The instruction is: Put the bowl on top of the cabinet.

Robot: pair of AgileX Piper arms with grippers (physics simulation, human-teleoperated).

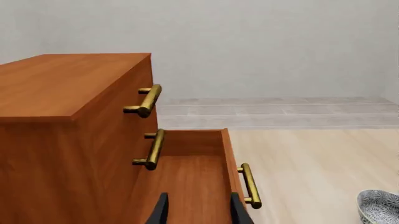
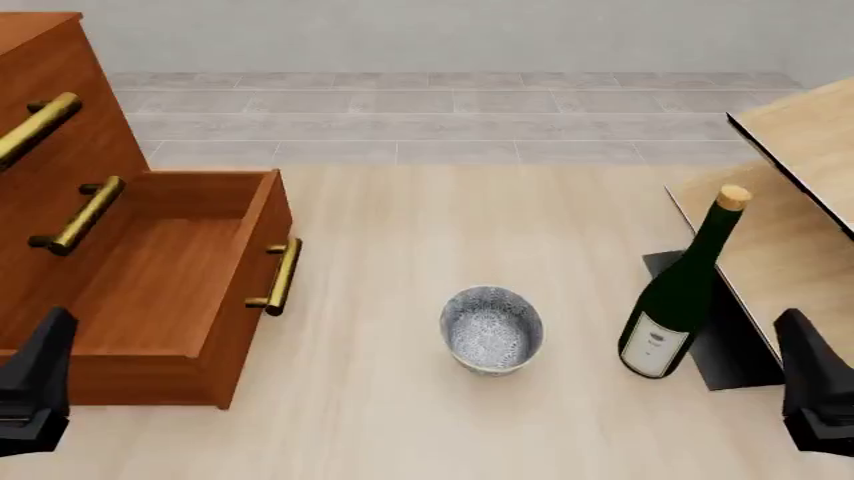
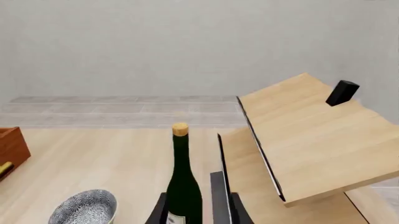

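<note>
A: On the table (image 2: 400, 240), near its middle, stands the bowl (image 2: 491, 329), upright, with nothing touching it. The left gripper (image 2: 35, 385) is at the lower left edge of the front view and the right gripper (image 2: 817, 385) at the lower right edge. The bowl is between them, well apart from both and a little farther forward.

B: Are the grippers open or closed?

A: In the left wrist view the two dark fingers (image 1: 161, 210) stand apart with only the drawer wood between them, so that gripper is open and holds nothing. In the right wrist view the fingers (image 3: 240, 212) stand apart in front of the bottle (image 3: 182, 186) and the rack's edge, so that gripper is open too.

B: Where is the cabinet?

A: The cabinet (image 2: 54, 150) is at the left side, reddish-brown with brass handles (image 2: 82, 213). Its lowest drawer (image 2: 160, 270) is pulled out and open, and the left gripper hovers near the front corner of this drawer. The top of the cabinet is bare wood in the left wrist view.

B: And at the right side?

A: The bottle stands upright just right of the bowl, near it but not touching. Behind the bottle is a pale wooden rack (image 2: 801, 200), tilted, and the right gripper is near its lower end.
</note>
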